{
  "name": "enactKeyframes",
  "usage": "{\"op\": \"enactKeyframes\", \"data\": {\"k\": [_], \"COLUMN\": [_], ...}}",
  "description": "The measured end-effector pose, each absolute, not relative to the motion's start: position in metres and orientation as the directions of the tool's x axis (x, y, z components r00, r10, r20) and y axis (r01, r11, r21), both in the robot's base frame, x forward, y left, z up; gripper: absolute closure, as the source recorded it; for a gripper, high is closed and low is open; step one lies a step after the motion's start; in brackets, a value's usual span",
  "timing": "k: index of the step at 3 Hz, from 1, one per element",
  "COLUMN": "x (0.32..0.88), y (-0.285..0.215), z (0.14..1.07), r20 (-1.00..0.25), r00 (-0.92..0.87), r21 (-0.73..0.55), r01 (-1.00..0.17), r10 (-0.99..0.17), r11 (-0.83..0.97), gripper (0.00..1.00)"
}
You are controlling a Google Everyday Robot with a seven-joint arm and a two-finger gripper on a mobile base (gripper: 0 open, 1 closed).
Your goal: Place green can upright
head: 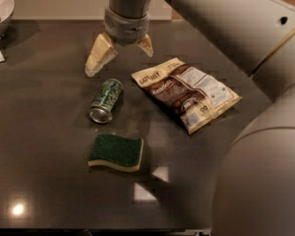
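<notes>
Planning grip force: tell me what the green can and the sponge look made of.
The green can: likely thin metal, glossy printed wall, bare silver end. The sponge: seemingly soft yellow foam under a matte green scouring layer. The gripper hangs open beyond the can, touching nothing.
</notes>
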State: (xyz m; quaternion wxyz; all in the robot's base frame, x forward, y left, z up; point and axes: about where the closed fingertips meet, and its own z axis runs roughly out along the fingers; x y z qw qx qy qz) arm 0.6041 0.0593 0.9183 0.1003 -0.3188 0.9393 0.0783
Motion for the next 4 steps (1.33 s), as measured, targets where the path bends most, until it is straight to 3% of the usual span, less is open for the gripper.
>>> {"op": "enactKeyframes", "data": {"k": [2,4], "x": [0.595,0.579], "y": [0.084,0.097], "z": [0.895,0.867], "r20": [-0.161,-0.102], "r00": [-0.906,-0.957], "r21": [0.051,0.025], "r01": [-0.403,-0.275], "r10": [-0.390,-0.271], "r11": [0.914,0.961], "gripper": [0.00,0.00]}}
